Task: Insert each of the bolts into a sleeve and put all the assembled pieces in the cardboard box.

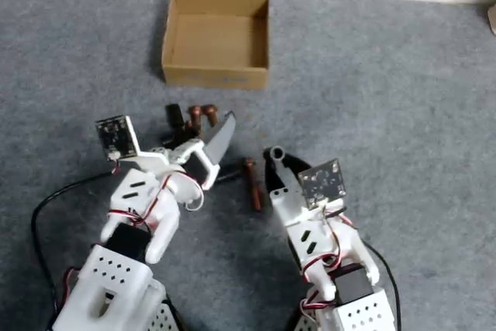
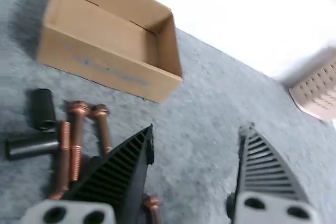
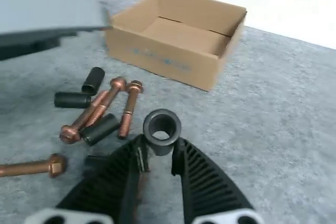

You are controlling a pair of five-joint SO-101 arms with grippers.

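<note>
My right gripper [image 3: 157,146] is shut on a black sleeve [image 3: 161,128], held upright with its open bore showing; from above the sleeve [image 1: 277,154] sits at the tip of that arm. My left gripper [image 2: 198,129] hangs open and empty over the carpet, just right of the loose parts. Copper bolts [image 2: 77,135] and black sleeves [image 2: 43,108] lie in a cluster before the cardboard box [image 1: 215,36]. One more bolt [image 1: 252,184] lies between the two arms. The box [image 3: 178,35] holds nothing.
Grey carpet [image 1: 387,114] covers the table, with free room to the right of the box. The left arm's grey finger [image 3: 52,19] crosses a corner of the right wrist view. A pale perforated object [image 2: 317,90] lies far off at the edge.
</note>
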